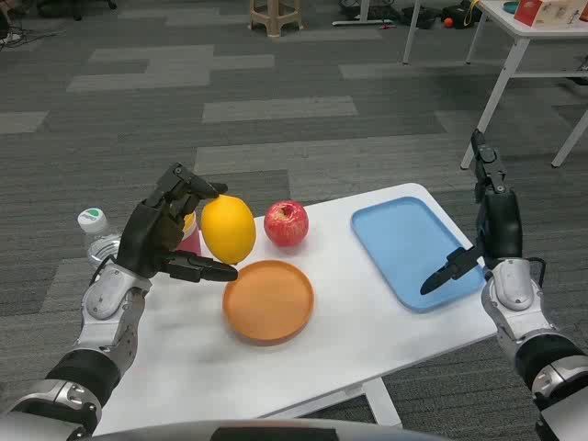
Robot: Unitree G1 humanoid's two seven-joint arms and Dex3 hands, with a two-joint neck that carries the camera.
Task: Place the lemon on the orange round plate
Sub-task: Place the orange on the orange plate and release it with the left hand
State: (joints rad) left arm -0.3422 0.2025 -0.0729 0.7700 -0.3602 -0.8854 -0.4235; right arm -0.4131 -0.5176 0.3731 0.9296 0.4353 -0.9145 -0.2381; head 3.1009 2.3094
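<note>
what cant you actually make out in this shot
- Head view: left hand covers the yellow lemon's far side, so finger contact there is unseen.
- Pink-and-yellow item behind that hand: mostly hidden, unidentifiable.
- Clear plastic bottle: lower part behind the left forearm.
- Boxes on the far table: cut off by the top edge.

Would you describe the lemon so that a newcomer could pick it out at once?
On the white table, look to the left side, just behind the orange round plate. The lemon is held there in the robot's left hand; unlike the red apple beside it, it is yellow and oval.
</note>
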